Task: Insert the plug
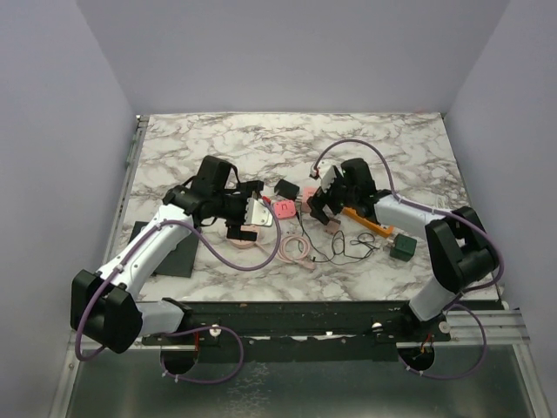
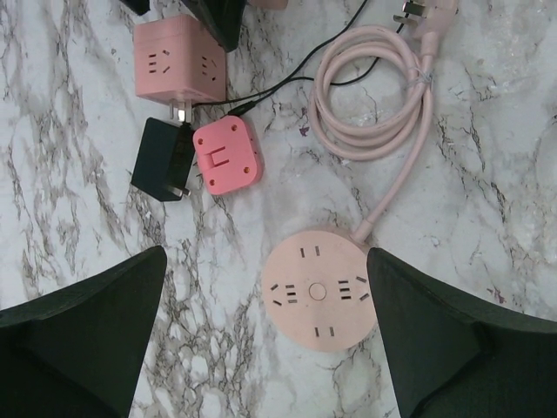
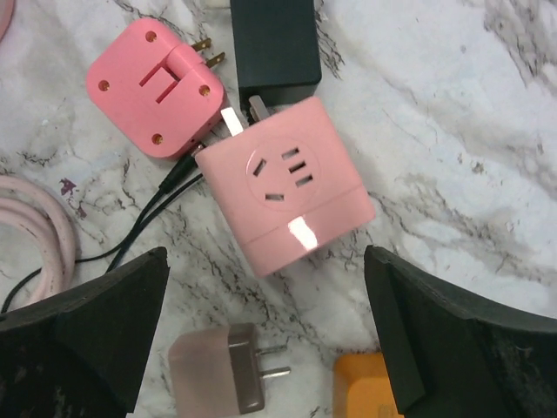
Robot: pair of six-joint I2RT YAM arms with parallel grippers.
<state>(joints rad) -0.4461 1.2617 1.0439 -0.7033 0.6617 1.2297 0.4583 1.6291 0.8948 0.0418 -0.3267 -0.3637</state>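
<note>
Tabletop [image 1: 392, 139]: marble, walled on three sides. The clutter was bunched mid-table between the arms.
Left end effector [image 2: 265, 257]: released, jaws wide, hanging over the round socket hub.
Right end effector [image 3: 265, 252]: released, jaws wide, nothing grasped, hanging over the cube socket.
Round socket hub [image 2: 318, 292]: lay flat, with its pink cord [image 2: 370, 96] coiled just beside it.
Cube socket [image 3: 287, 187]: socket face up. The black adapter [image 3: 274, 43] lay at its left side; I could not tell whether it was seated.
Pink plug [image 3: 155, 87]: lay flat just beside the cube socket, prongs out, not inserted. I took this as the task's plug but could not be sure.
Small plug [image 3: 228, 370]: lay loose near the right fingers.
Step, my judgement: pick a plug. I would grip the body across its flat sides, keep the prongs clear of the pads, square them to the slots, then press straight down.
Room, my judgement: tight. The thin black wires [image 3: 165, 205] ran between the pink plug and the cube socket and could snag. The far tabletop offered room to lift and reorient.
</note>
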